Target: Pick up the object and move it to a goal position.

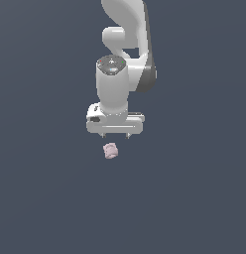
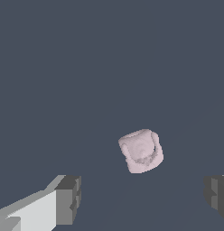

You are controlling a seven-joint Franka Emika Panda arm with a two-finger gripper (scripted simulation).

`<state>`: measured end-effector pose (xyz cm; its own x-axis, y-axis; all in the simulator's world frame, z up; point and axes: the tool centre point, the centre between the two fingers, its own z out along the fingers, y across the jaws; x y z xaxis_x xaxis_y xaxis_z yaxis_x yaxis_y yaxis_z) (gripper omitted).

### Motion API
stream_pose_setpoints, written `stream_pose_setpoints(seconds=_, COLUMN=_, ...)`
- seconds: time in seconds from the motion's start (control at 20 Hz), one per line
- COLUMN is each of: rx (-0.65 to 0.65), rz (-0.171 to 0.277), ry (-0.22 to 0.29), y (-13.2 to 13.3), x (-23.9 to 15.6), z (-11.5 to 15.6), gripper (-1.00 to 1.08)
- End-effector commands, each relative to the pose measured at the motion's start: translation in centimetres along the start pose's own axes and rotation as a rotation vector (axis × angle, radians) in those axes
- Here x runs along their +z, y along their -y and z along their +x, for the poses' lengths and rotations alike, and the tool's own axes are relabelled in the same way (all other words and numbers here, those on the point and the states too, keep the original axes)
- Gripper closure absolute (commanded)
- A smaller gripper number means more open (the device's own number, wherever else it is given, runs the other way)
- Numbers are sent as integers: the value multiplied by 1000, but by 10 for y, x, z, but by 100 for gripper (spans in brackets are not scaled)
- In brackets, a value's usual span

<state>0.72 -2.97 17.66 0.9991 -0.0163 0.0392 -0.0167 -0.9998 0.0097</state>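
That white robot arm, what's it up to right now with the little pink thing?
A white Franka arm is working on picking up a small pale pink lumpy blob that lies on a plain dark grey surface. Its gripper points down just above the blob, with the jaws spread open. In the wrist view the blob sits clear of both fingertips, touching neither. So nothing is grasped yet; the lift and the move to the goal are not yet done.

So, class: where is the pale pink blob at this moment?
In the exterior view the pale pink blob sits near the middle, just below the open white gripper and apart from it; the wrist view shows it between the two fingertips, untouched.
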Motion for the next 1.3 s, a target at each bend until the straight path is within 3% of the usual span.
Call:
stream_pose_setpoints(seconds=0.0, rx=0, rz=0, ry=0, y=0, x=0, z=0, gripper=-92)
stream_pose_setpoints(seconds=0.6, rx=-60, rz=6, ry=7, y=16, x=-9, z=-2, gripper=-92)
stream_pose_setpoints(seconds=1.25, rx=-139, rz=6, ry=15, y=2, x=17, z=-3, gripper=-92)
